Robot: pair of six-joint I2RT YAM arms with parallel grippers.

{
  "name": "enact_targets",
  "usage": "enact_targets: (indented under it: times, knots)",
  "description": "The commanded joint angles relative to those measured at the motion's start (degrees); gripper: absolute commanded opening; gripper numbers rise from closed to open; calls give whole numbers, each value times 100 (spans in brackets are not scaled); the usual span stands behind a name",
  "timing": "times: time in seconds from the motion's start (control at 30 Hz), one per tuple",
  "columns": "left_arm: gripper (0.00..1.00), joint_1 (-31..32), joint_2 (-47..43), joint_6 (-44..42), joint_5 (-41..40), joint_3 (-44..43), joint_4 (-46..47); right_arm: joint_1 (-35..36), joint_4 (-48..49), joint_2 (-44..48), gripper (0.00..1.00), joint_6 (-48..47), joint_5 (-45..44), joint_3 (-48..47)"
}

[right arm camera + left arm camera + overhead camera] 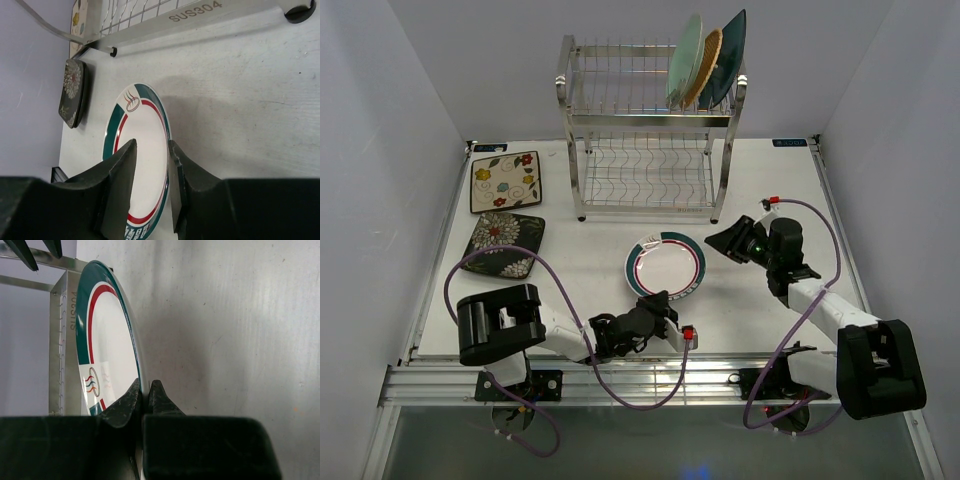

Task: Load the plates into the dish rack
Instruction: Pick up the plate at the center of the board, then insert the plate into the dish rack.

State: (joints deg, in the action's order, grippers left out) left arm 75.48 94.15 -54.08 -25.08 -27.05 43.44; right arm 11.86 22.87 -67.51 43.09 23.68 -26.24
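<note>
White with a green and red ring round its edge, one plate (666, 266) is held above the tabletop (790, 190), near the middle and in front of the dish rack (640, 118). The left jaws are pinching the near edge of this plate. In the left wrist view, one finger (131, 401) is on each side of the rim, pressed close on it. The white plate (107, 340) runs away from them toward a steel bar of the rack (62, 340). The plate's edge is lifted off the tabletop.

The right jaws are spread a little and hold nothing. From above they are to the right of the white plate, apart from it, and they point at it. The right wrist view shows the plate (142, 120) past the two fingers (122, 165).

Three plates stand on edge at the right end of the rack's top shelf, leaning close together: a pale green plate (685, 58), a woven orange-tan plate (706, 66) and a teal plate (727, 58).

Two more plates lie flat at the left side of the tabletop. The cream flower plate (505, 182) is farther back. The dark flower plate (503, 246) is just in front of it.
</note>
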Motion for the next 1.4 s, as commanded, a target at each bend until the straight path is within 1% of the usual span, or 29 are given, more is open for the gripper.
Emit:
enact_targets:
  times: [0.0, 0.23, 0.47, 0.57, 0.73, 0.83, 0.97, 1.1, 1.13, 1.17, 1.27, 1.37]
  knots:
    - [0, -7, -178, 21, -58, -116, 103, -61, -28, 202, 37, -38, -294, 75]
    - [0, -7, -353, 205, 12, -178, -81, -87, -362, 554, 37, -125, -891, 137]
    - [0, -200, -695, 697, 12, -450, -424, -105, -652, 923, 37, -213, -1646, 233]
    - [0, -332, -906, 987, 47, -573, -582, -105, -740, 967, 38, -310, -1744, 225]
    - [0, -526, -1214, 1531, -137, -889, -810, -113, -811, 766, 38, -415, -1736, 102]
    - [0, -614, -1521, 1743, -164, -1039, -986, -113, -811, 581, 38, -512, -1569, -3]
    - [0, -797, -1891, 2217, -76, -1171, -1276, -113, -601, 449, 37, -591, -1288, 13]
    - [0, -983, -2181, 2481, -93, -1347, -1417, -113, -328, 545, 38, -670, -1164, 128]
    - [0, -1009, -2234, 2534, -120, -1443, -1452, -113, -319, 572, 38, -697, -1190, 145]
    - [0, -1044, -2356, 2569, -137, -1505, -1479, -113, -327, 607, 44, -723, -1243, 189]
    - [0, -1053, -2541, 2605, -199, -1776, -1531, -113, -222, 878, 54, -749, -1357, 364]
    - [0, -1071, -2612, 2508, -252, -2145, -1567, -113, -134, 1046, 56, -758, -1480, 470]
